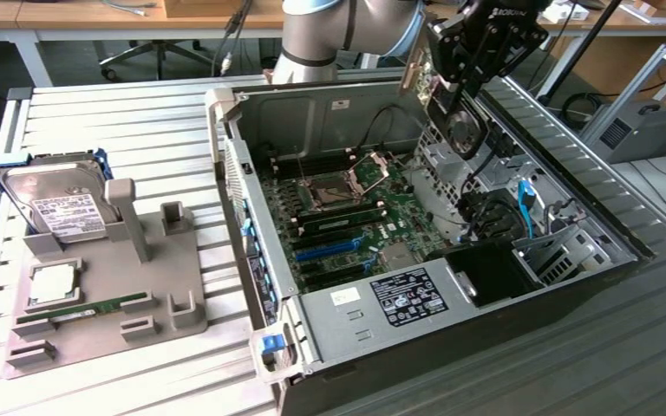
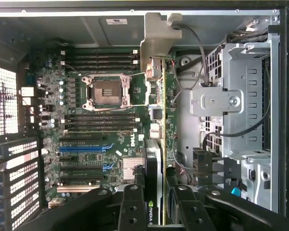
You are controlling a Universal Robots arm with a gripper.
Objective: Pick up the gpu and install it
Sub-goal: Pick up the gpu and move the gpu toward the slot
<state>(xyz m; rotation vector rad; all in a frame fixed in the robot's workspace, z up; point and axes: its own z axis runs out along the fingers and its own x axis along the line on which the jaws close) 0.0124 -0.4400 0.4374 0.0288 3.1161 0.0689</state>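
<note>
Drive cage (image 2: 241,96) close beside gpu (image 2: 153,159)

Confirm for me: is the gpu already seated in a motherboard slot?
No, the claw holds the gpu in the air above the open computer case, clear of the motherboard slots.

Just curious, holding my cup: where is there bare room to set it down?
Bare table slats lie behind the hard drive and along the grey holder's near edge. The open computer case is crowded, with the gripper holding the gpu over it.
</note>
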